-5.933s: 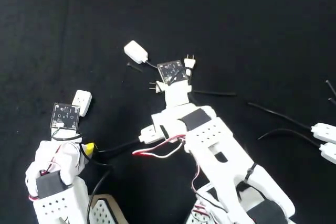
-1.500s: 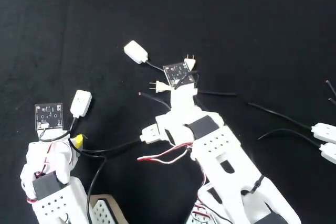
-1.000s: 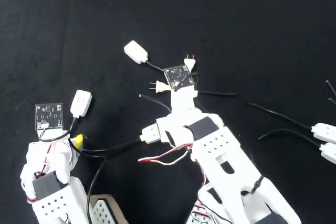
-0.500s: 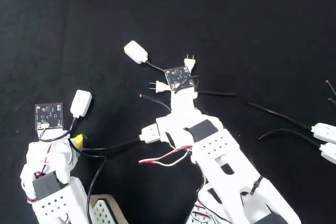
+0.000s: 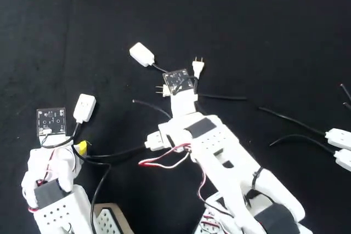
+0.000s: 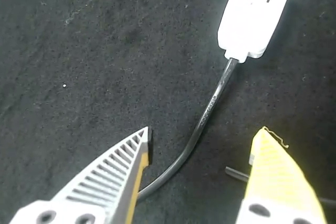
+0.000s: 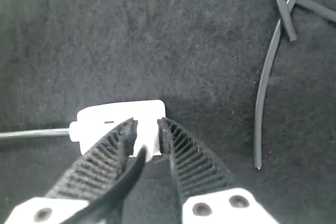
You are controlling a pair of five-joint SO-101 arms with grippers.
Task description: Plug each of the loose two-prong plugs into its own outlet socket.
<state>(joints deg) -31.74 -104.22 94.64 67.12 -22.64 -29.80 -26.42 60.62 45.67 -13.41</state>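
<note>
Now, right jaws pinch a plug mid-worktop; left jaws gape over a socket's cord.
Near the middle of the black worktop, the right gripper has its jaws closed narrowly on the white body of a two-prong plug (lying flat). Toward the left edge, the left gripper hangs with jaws spread wide either side of the cord of an outlet socket.

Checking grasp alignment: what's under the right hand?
A white outlet socket on the black table, cord running out one end. The right hand covers its near edge, so any contact there is hidden.
</note>
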